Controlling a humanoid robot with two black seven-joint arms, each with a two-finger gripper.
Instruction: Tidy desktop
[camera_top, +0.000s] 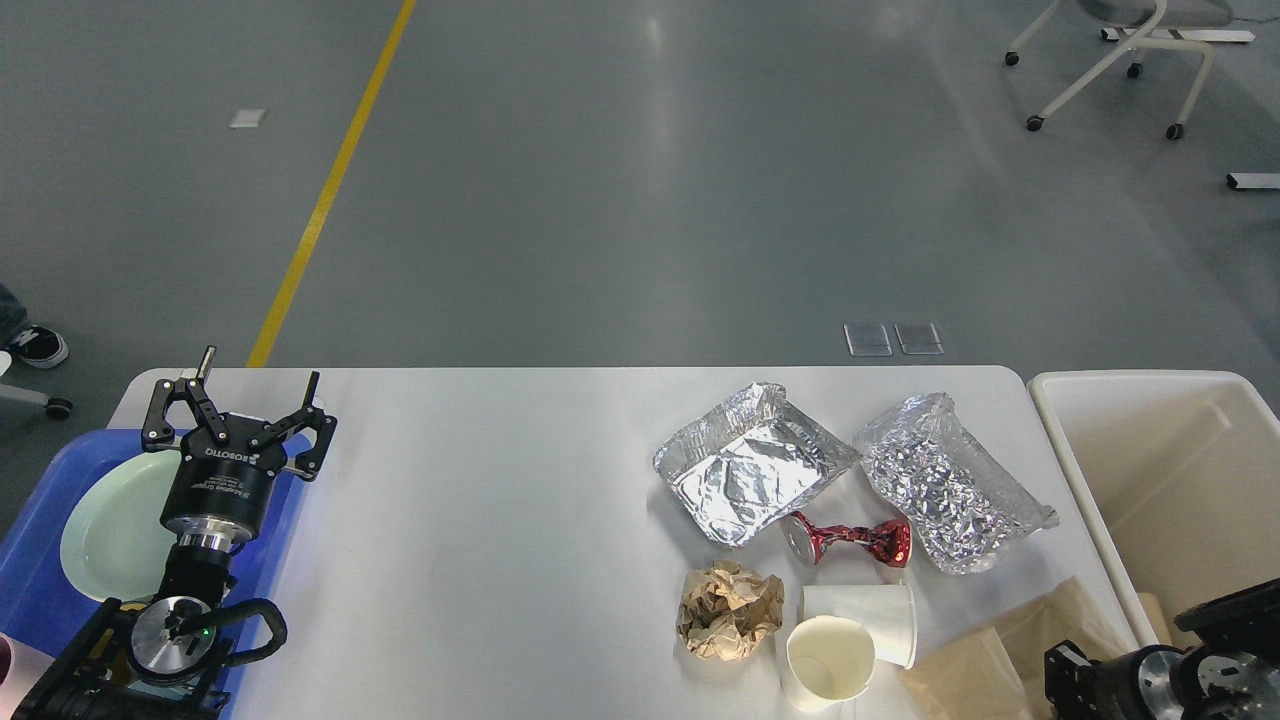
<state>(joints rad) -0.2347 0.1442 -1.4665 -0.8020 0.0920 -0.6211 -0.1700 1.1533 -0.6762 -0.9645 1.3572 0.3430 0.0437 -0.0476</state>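
The white desktop (480, 500) carries litter on its right half. There is an open foil tray (750, 465), a crumpled foil sheet (945, 485), a crushed red can (850, 540) and a brown paper ball (730, 610). One paper cup (828, 662) stands upright and another paper cup (868, 612) lies on its side. Flat brown paper (1000, 655) lies at the front right. My left gripper (260, 372) is open over the desk's left end, holding nothing. My right gripper (1062, 672) is low at the front right, at the brown paper's edge; its dark fingers cannot be told apart.
A blue tray (40, 590) with a pale green plate (110, 525) sits at the left end, under my left arm. A cream bin (1170, 480) stands off the desk's right end. A wheeled chair (1120, 60) stands far back on the grey floor.
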